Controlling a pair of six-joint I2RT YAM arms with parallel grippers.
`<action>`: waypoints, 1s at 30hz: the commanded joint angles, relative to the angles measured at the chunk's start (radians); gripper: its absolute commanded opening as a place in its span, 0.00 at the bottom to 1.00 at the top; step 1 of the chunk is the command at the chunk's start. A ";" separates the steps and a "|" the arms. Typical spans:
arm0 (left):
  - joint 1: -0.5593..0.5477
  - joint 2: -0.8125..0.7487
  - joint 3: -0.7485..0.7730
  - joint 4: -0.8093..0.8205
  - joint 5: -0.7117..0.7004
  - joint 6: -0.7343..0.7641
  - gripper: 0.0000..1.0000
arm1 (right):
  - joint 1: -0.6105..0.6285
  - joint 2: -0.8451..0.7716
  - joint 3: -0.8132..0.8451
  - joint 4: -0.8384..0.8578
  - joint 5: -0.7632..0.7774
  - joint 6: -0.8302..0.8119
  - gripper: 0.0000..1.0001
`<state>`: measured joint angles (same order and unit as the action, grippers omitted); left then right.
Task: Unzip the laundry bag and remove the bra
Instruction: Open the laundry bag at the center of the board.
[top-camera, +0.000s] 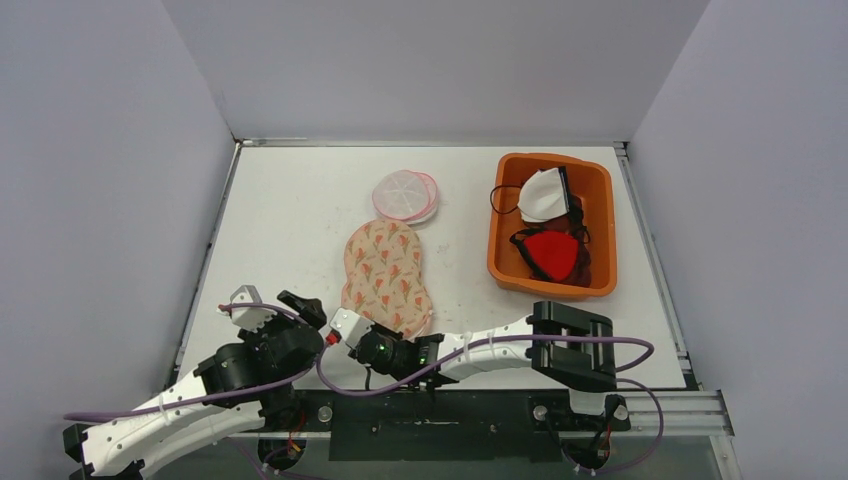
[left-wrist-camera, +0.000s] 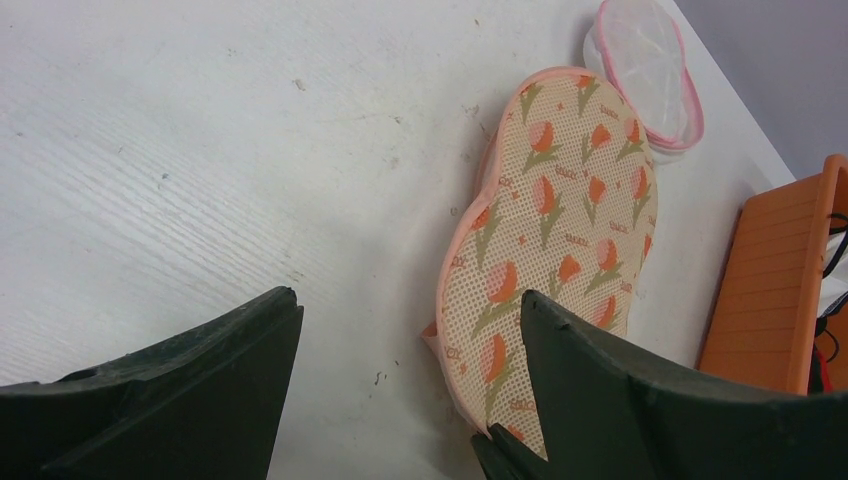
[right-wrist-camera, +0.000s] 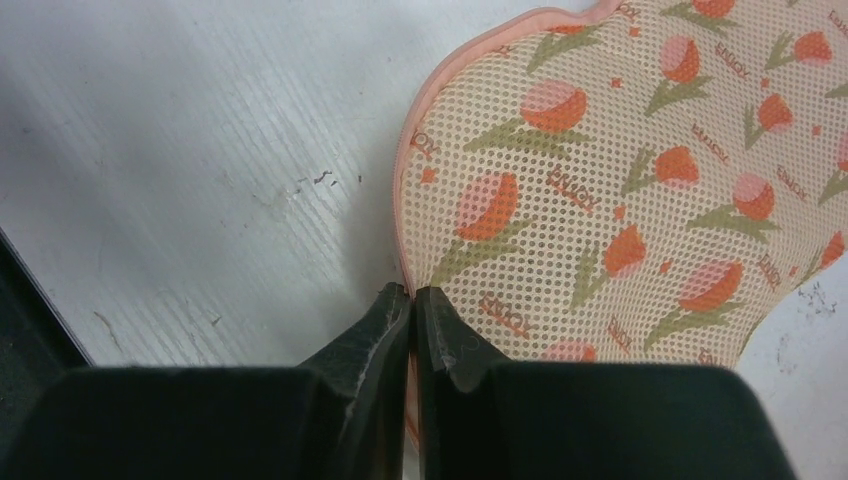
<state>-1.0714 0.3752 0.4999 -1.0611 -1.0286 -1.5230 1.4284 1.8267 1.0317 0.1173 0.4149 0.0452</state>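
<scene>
The right claw (right-wrist-camera: 412, 292) meets the near edge of the laundry bag (right-wrist-camera: 620, 200), which stretches ahead of it on the table (top-camera: 290, 220). The left claw (left-wrist-camera: 410, 300) lies just to its left. Beyond the bag's far end sits a round pouch (top-camera: 405, 195); well to the right, a bin (top-camera: 550, 285) holds garments (top-camera: 552, 252)

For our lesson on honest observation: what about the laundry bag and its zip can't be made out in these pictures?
- Zip pull: right wrist view, the shut right gripper covers the edge of the laundry bag; any grip is hidden.
- Contents: all views, its printed mesh hides them.
- Bag's near end: left wrist view, a finger of the left gripper covers it.
</scene>
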 joint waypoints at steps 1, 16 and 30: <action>0.006 -0.011 -0.001 -0.028 -0.030 -0.037 0.78 | 0.003 -0.074 0.002 0.051 0.035 0.022 0.05; 0.017 0.010 -0.022 0.192 0.036 0.157 0.78 | -0.055 -0.596 -0.381 0.179 0.154 0.335 0.05; 0.294 0.202 -0.134 0.763 0.572 0.557 0.85 | -0.158 -0.947 -0.649 -0.027 0.329 0.704 0.05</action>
<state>-0.8604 0.5240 0.3832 -0.5045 -0.6582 -1.0760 1.2705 0.9386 0.4137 0.1612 0.6682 0.6453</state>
